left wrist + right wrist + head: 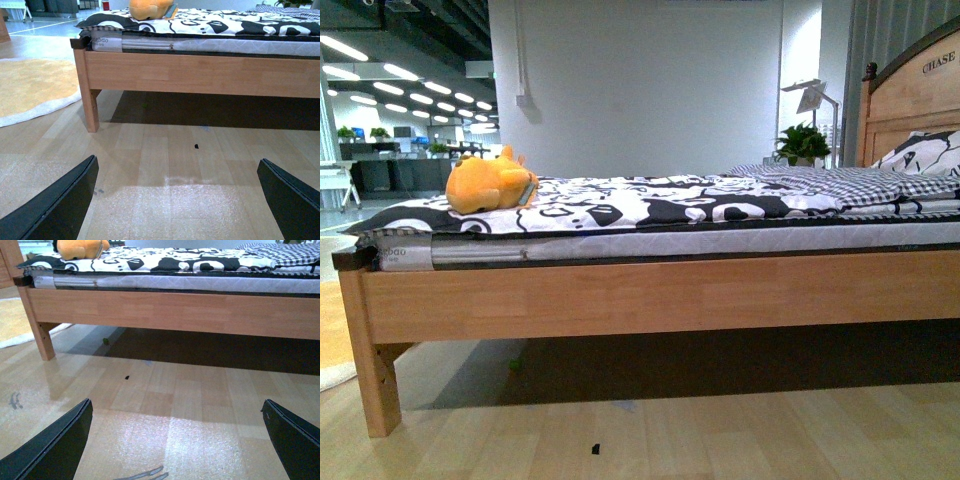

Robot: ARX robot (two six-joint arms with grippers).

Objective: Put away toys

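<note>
Worktop (650, 295): wooden-framed bed seen side-on, mattress under a black-and-white patterned cover (650, 205), headboard (910, 100) at the far right. Pale wood floor (720, 440) in front of it. Yellow rug (30, 85) off past the bed's foot corner.

Neither arm shows in the front view. Both wrist cameras sit low over the floor, level, and face the bed's side rail.

Left end effector (177, 160): fingers (60, 210) spread wide, released, holding and touching nothing. Right end effector (177, 401): same, fingers (295, 440) spread wide, empty, clear of the bed.

Orange-yellow plush toy (488, 183) lies on the cover near the foot end of the worktop, well apart from both end effectors. Hang tag (527, 192) on the side of it facing the headboard.

Small black speck (596, 448) on the floor.
</note>
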